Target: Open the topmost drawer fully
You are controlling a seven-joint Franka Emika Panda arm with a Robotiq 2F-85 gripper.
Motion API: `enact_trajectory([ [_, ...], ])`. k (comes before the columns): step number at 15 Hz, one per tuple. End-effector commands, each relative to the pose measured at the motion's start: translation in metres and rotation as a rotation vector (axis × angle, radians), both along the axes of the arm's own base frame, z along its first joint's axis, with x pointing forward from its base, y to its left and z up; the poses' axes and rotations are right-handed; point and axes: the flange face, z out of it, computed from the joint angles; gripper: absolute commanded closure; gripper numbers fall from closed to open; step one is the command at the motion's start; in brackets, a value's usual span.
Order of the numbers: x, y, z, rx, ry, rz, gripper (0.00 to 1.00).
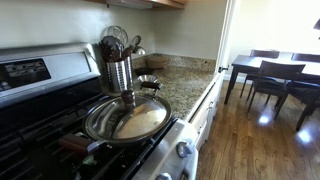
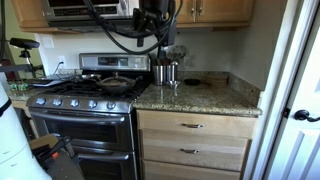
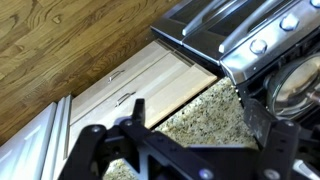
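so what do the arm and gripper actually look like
The arm looks dark, almost black, with thick black cables looping off it. In the wrist view the gripper is matte black, made of angular linked bars; no markings visible.

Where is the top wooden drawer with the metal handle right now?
In an exterior view, the light wooden topmost drawer sits shut directly under the speckled granite countertop, beside the steel stove and above two more drawers.
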Motion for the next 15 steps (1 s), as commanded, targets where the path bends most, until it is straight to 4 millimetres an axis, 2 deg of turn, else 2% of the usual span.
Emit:
enact_trajectory([
  [1, 0.045, -0.02, -0.024, 0.047, -0.009, -0.115, 0.0],
  [5, 0.096, -0.024, -0.059, 0.065, 0.011, -0.192, 0.0],
  [11, 0.166, -0.007, -0.116, 0.005, 0.076, -0.224, 0.0],
  [14, 0.183, -0.004, -0.133, -0.04, 0.103, -0.222, 0.0],
  [15, 0.172, 0.003, -0.132, -0.022, 0.1, -0.197, 0.0],
])
